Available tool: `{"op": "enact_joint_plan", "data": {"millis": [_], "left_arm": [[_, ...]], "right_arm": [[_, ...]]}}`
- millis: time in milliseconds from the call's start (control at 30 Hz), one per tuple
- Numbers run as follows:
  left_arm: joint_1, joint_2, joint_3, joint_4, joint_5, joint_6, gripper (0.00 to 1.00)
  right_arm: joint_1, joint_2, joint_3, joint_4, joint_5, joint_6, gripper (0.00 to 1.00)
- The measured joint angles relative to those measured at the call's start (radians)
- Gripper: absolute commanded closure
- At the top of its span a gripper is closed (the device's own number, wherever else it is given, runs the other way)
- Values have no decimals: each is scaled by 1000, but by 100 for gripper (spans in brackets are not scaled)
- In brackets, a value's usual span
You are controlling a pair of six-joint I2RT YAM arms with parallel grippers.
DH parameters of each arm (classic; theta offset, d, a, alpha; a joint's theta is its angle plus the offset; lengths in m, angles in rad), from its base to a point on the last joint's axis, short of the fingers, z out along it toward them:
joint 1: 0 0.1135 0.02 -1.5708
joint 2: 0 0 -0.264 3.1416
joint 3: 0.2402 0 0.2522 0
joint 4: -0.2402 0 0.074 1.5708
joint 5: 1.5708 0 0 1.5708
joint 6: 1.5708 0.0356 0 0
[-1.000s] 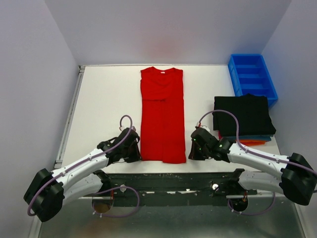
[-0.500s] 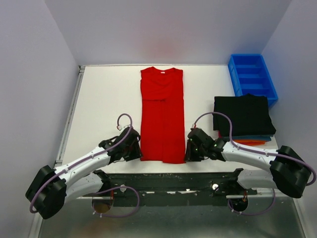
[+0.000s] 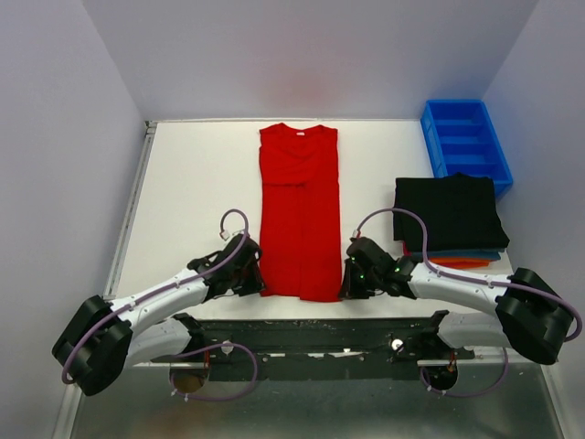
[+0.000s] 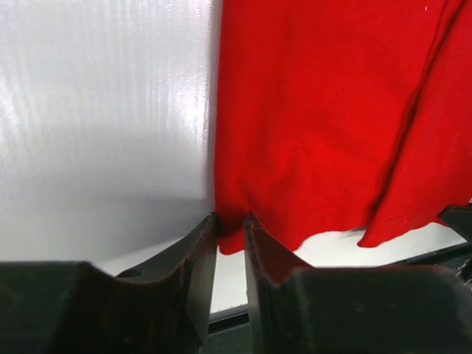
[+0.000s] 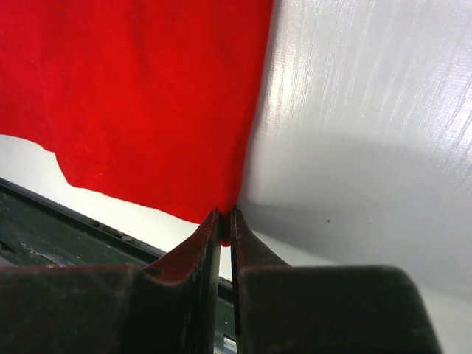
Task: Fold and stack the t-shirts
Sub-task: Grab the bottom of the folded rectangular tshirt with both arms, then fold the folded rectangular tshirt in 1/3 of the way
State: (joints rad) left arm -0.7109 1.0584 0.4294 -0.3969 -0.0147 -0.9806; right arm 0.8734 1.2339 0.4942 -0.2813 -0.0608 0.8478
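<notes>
Left end effector (image 4: pixel 230 221) and right end effector (image 5: pixel 225 217) clench hem corners of the red t-shirt (image 3: pixel 300 210), 7 and 5 o'clock — lift both evenly, hem taut, toward 12.

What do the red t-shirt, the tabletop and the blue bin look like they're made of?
The red t-shirt: soft matte knit cloth, it folds and creases. The tabletop: white, smooth, semi-gloss, probably plastic or laminate; light streaks show. The blue bin: likely rigid moulded plastic, with dividers.
</notes>
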Motion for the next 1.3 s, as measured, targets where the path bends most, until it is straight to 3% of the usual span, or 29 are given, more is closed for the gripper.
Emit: {"op": "enact_joint_plan", "data": {"millis": [133, 433, 733, 1067, 1300], "left_arm": [[0, 25, -11, 51, 27, -3, 100], [0, -76, -10, 5, 53, -6, 100], [11, -130, 85, -60, 80, 11, 100], [251, 85, 288, -3, 161, 106, 100], [368, 377, 462, 82, 174, 151, 100]], "right_arm": [[0, 0, 0, -4, 0, -2, 99], [0, -72, 19, -95, 14, -19, 99], [-6, -199, 130, -220, 79, -51, 99], [-221, 46, 429, -250, 88, -175, 99], [-354, 330, 687, -242, 17, -251, 99]]}}
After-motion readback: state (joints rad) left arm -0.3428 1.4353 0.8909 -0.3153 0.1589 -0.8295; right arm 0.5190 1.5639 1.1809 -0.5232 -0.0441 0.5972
